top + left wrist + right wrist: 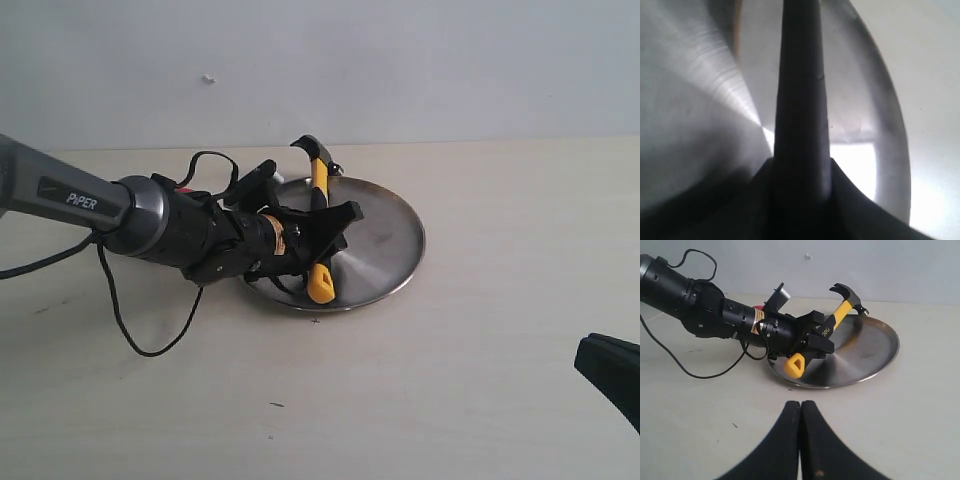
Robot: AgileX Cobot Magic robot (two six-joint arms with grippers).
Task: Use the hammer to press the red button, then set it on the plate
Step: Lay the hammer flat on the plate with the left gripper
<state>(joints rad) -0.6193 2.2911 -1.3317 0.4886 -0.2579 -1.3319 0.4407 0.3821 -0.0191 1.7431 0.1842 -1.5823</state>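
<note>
My left gripper (335, 224) is shut on the handle of the hammer (319, 180) and holds it tilted over the plate (395, 250). The dark claw head sits above the plate's far rim, and the yellow handle end (321, 286) hangs low over the near side. From the right wrist, the hammer (840, 310), the left gripper (816, 338) and the plate (870, 355) are all in view. The left wrist shows only the dark handle (801, 100) against the plate (700, 100). Only a sliver of the red button (758, 306) shows behind the left arm. My right gripper (800, 406) is shut and empty.
The left arm and its loose black cable (130, 320) stretch across the left of the light wooden table (480, 380). A pale wall stands behind the table. My right gripper (610, 372) sits at the table's lower right corner, well away from the plate.
</note>
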